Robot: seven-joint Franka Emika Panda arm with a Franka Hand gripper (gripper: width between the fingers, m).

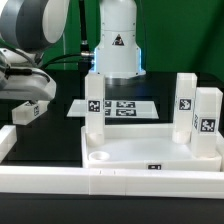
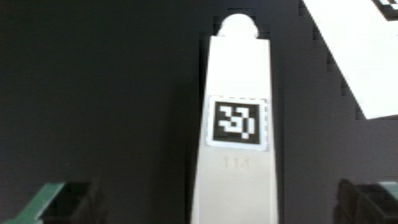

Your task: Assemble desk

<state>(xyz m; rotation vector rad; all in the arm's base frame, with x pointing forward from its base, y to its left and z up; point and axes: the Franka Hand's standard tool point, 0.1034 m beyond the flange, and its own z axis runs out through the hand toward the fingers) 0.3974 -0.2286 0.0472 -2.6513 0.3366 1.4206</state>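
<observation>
I see the gripper (image 1: 30,108) at the exterior view's left, jaws spread wide and empty above a lying leg (image 2: 237,130). The tabletop (image 1: 150,155) rests against the rail (image 1: 100,182), 3 legs (image 1: 95,105) upright on it.

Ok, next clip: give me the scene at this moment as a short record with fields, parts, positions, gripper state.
tabletop: white tray-like tabletop lying flat near the front rail
legs standing: three upright white legs; one on the tabletop's corner on the exterior view's left, two on its right
leg in wrist view: one tagged leg lying between the fingertips, not gripped
gripper: open
marker board: flat behind the tabletop
</observation>
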